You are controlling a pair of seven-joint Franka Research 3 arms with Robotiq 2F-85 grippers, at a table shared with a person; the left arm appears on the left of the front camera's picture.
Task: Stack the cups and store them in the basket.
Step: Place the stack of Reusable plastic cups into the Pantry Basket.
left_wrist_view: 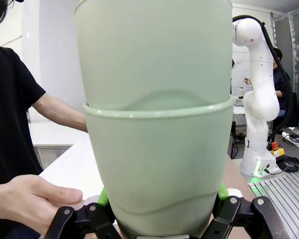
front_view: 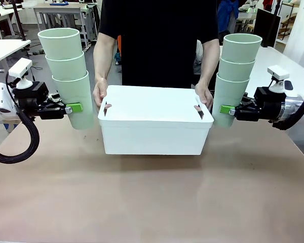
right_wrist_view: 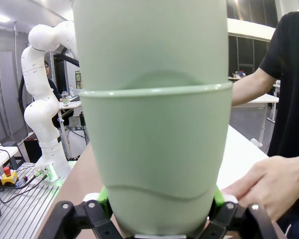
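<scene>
Your left gripper (front_view: 75,108) is pinching the lowest cup of the left stack of cups (front_view: 67,66). That stack is three nested tumblers, held mouth-up just beside the left short end of the basket (front_view: 152,135). Your right gripper (front_view: 226,109) is clamped the same way on the bottom cup of the right stack of cups (front_view: 237,68), also three high and mouth-up, just beside the basket's right end. In both wrist views the green pads (left_wrist_view: 103,197) press against opposite sides of that lowest cup. The basket is held up over the bench (front_view: 152,202) between the two stacks. The person at the far side has one hand (front_view: 100,93) on its rim at the far left corner and the other hand (front_view: 204,94) at the far right corner.
</scene>
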